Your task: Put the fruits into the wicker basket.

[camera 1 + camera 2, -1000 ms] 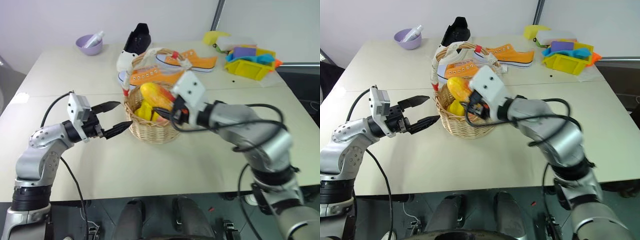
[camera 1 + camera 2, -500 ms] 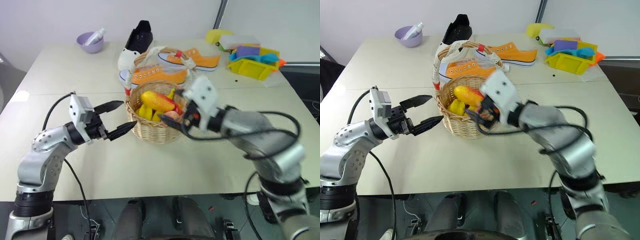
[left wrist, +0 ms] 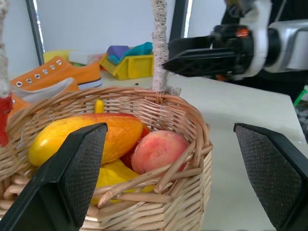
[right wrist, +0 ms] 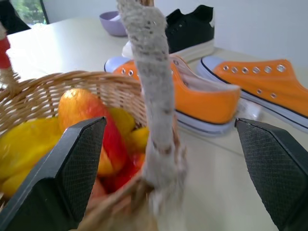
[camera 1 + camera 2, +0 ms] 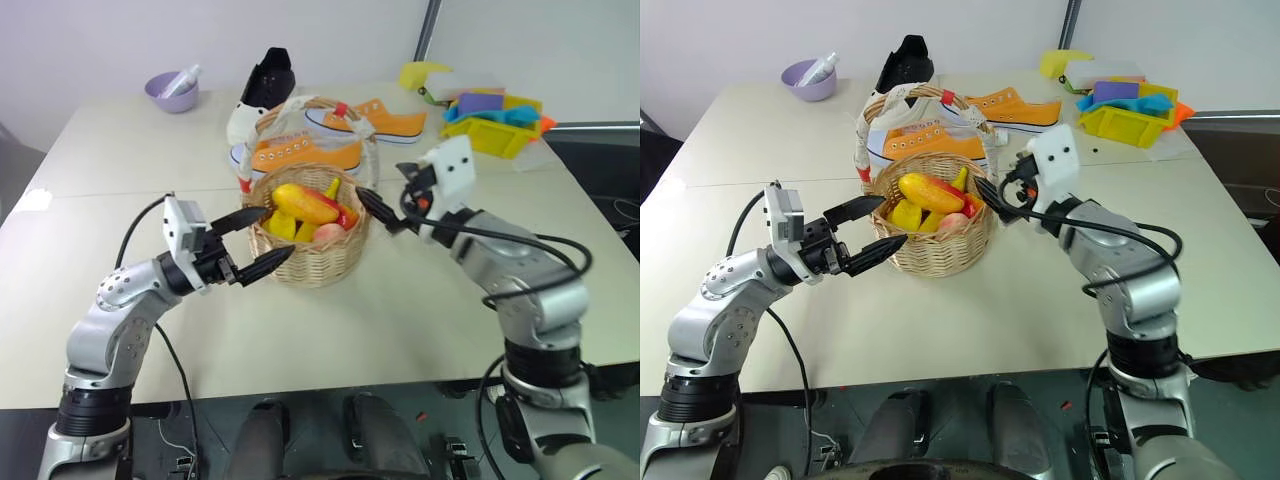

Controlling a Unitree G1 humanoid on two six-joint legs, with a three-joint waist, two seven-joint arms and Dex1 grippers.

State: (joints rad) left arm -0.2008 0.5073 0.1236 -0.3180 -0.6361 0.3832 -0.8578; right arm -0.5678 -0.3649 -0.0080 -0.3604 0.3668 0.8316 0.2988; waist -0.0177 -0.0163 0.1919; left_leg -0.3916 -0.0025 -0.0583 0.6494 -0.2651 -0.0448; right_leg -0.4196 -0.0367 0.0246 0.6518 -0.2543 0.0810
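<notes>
Since a second ago our right gripper (image 5: 382,212) has left the wicker basket (image 5: 310,262); the mango (image 5: 303,203) and peach (image 5: 327,232) lie inside. Both grippers' fingers are wide open and empty, so we should close the right gripper on the basket's handle.

A pale beige table (image 5: 420,320) (seamed across its middle) stands before a plain white wall (image 5: 120,35).

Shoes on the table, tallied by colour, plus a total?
Orange sneakers: 2
Black shoe: 1
Total: 3
</notes>
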